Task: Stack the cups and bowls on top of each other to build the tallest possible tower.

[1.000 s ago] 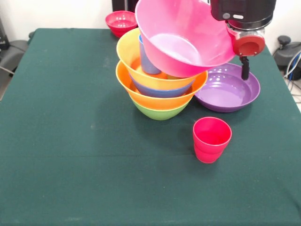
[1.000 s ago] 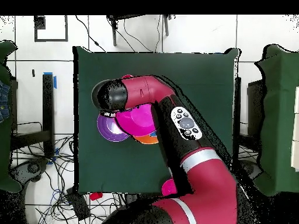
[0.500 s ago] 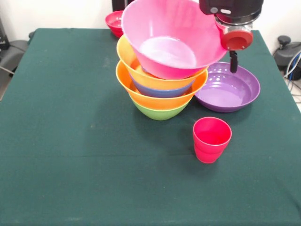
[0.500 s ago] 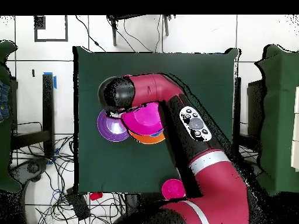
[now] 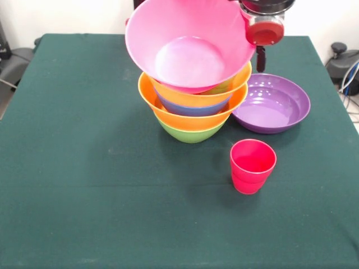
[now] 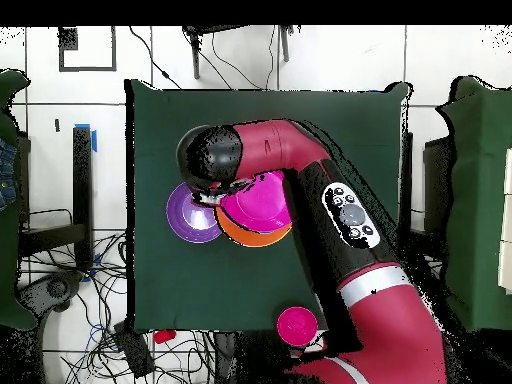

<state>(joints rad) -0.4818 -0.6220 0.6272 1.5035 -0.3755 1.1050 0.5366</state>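
The pink bowl [image 5: 189, 47] is the big news here: it now sits right over the tower [image 5: 193, 109], tilted toward the camera, with its underside touching or nearly touching the top orange rim. A second ago it hung off to the purple-bowl side of the tower and you could see a light blue cup poking up inside the top orange bowl. Half a second ago it was partway across. Now it covers that cup completely, so the stack is about to gain a level.

The gripper [image 5: 260, 53] is pinched onto the pink bowl's rim on the side facing the purple bowl [image 5: 275, 106]. One dark finger shows hanging below the rim and the other is hidden, but the bowl is clearly being carried by it, so I'd call it clamped on the bowl. It has slid over toward the tower along with the bowl.

The tower itself hasn't budged: green at the base, orange, blue, then orange on top. The purple bowl is just beside the tower, untouched. The red cup [image 5: 252, 166] stands near the tower's front, and the small red bowl [image 6: 297, 325] sits well behind it, same as before.

My guess is that leveling the pink bowl comes next, since it's sitting pretty crooked.
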